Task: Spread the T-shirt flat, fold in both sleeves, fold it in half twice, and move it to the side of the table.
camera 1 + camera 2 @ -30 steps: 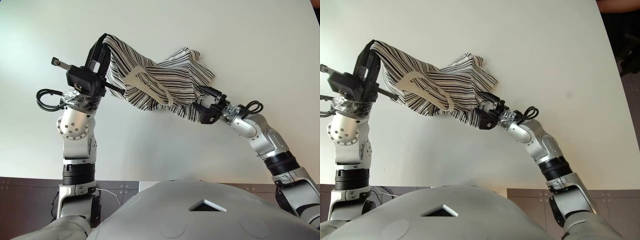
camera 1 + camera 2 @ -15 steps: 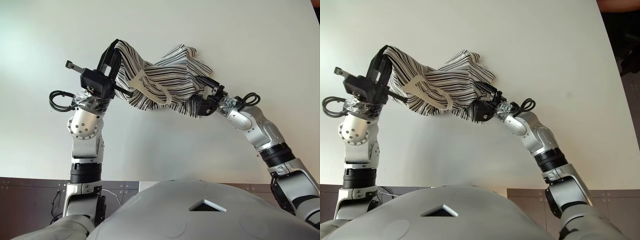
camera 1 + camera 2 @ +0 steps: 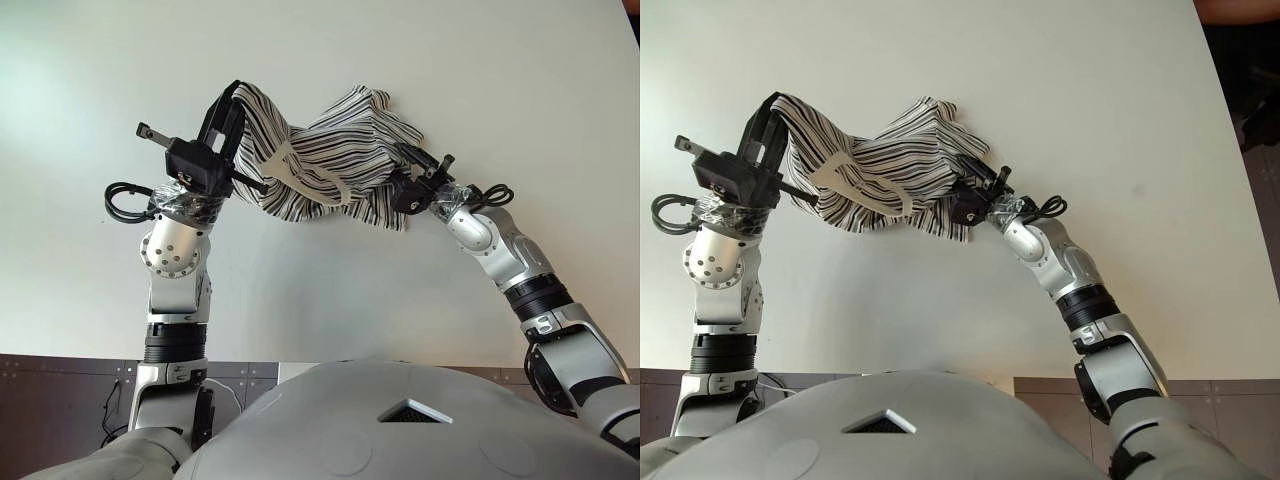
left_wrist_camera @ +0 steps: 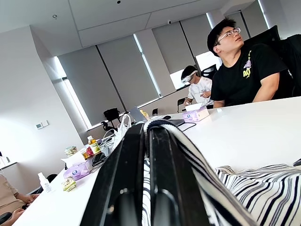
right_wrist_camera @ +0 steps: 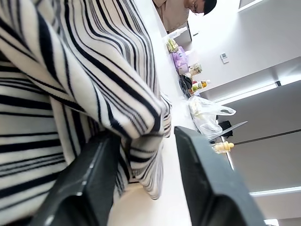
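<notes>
From the head, forward and down over both arms onto the white tabletop (image 3: 520, 90), at middle range, taking it in from its near edge far across. Nearly the same scene in both eyes, the striped T-shirt (image 3: 330, 160) shifted sideways between them; in the right eye, reaches the tabletop's right edge too. From the left wrist, low and very close behind the left gripper (image 4: 146, 136), faces level along the tabletop toward the room's shaded windows (image 4: 117, 80). From the right wrist, pressed close to the striped cloth, looks past the right gripper (image 5: 146, 134) along the tabletop toward bottles and bags (image 5: 197, 84) farther off. Shares the T-shirt with both head views.
</notes>
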Robot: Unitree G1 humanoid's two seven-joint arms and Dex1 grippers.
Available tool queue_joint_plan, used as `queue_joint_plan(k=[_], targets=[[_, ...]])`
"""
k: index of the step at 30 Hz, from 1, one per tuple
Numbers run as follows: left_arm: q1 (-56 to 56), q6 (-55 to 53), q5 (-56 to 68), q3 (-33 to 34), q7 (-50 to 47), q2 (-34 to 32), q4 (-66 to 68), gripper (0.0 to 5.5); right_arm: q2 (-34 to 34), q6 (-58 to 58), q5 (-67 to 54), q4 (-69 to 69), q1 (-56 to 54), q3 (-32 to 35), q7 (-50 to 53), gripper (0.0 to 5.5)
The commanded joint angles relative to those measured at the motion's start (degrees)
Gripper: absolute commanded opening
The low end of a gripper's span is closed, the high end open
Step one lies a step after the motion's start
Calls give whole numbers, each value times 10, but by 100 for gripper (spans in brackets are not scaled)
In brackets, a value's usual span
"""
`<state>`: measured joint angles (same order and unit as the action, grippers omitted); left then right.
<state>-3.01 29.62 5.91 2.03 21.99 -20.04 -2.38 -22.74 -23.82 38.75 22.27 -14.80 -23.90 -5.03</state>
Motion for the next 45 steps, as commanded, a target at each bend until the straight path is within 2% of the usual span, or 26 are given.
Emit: queue_joint_plan(k=[1,7,13,16,19,24,26,29,32,34,39,45], targets=[[12,3,-4,4,-1,0,13,10,-9,-13,-10,-31,8,5,5,124],[18,7,-5,3,-1,2,22,10,-11,-23,-12,-41,13,1,4,15],[22,11,-5,1,1,3,29,10,-7,-30,-9,-32,6,-4,1,11],[27,13,-4,7,2,-1,36,10,-12,-27,-23,-30,3,18,12,11],[34,24,3,20,8,-12,47,10,-21,-27,-98,-33,-2,70,-7,11],[65,66,5,17,42,-32,91,10,-37,-10,-305,-71,-6,158,-118,11],[147,50,-50,13,11,-38,171,10,-27,11,-353,-21,-70,190,-133,11],[316,4,-122,-2,-54,-35,338,10,-3,15,-347,122,-203,197,-122,11],[526,-22,-201,-45,-135,-23,567,10,28,25,-318,312,-385,202,-51,11],[643,-49,-230,-59,-196,-18,669,10,41,41,-298,411,-497,203,27,11],[817,-111,-277,-80,-310,-26,777,10,42,86,-269,526,-660,207,160,11],[896,-174,-319,-98,-359,-32,810,10,38,122,-255,558,-731,229,196,11]])
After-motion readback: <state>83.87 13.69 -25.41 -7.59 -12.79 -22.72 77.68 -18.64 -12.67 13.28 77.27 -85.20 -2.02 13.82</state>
